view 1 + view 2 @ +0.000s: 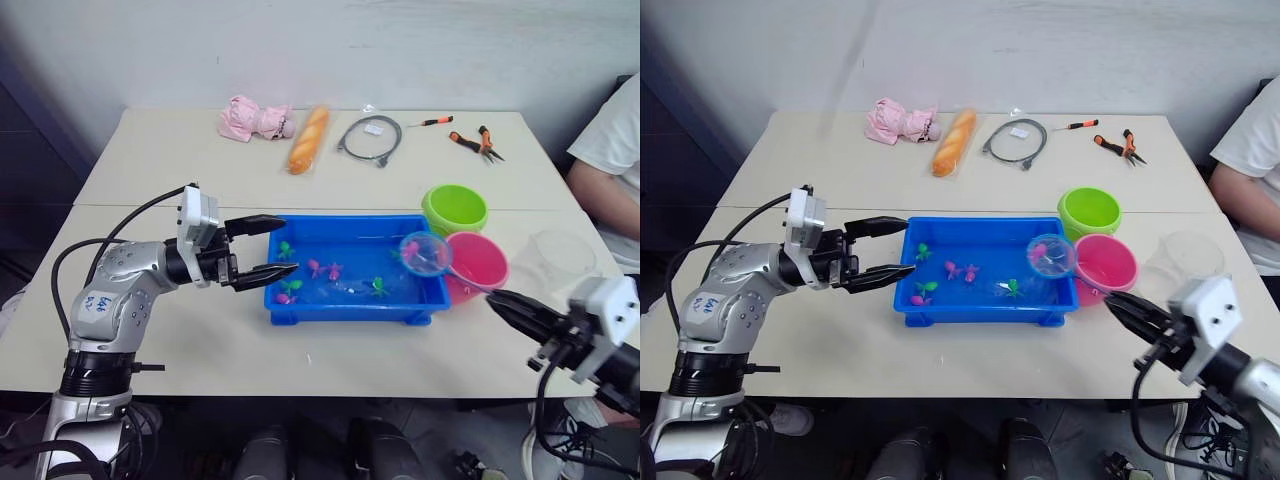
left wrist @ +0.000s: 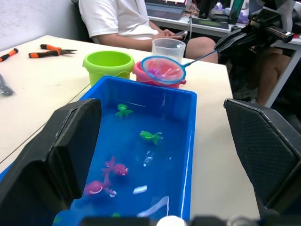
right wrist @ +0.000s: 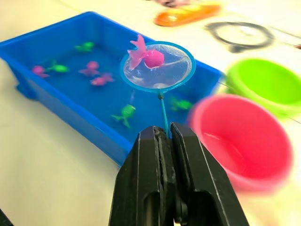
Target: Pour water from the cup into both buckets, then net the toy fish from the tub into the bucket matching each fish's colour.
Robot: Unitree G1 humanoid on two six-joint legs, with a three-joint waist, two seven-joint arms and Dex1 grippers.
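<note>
With its fingers clamped on the net (image 3: 157,67) handle, the right hand (image 3: 168,136) holds a pink fish (image 3: 146,55) in the hoop straight ahead over the tub (image 1: 300,305), pink bucket (image 3: 242,141) just to the side, left hand (image 1: 262,248) spread apart.

Net (image 1: 1050,255) over tub (image 1: 980,305) corner

Pale table (image 1: 180,330), blue tub (image 1: 345,305), green bucket (image 1: 455,208), pink bucket (image 1: 478,262), clear cup (image 1: 560,255), bread (image 1: 308,139), pliers (image 1: 477,143), cable (image 1: 370,137)
</note>
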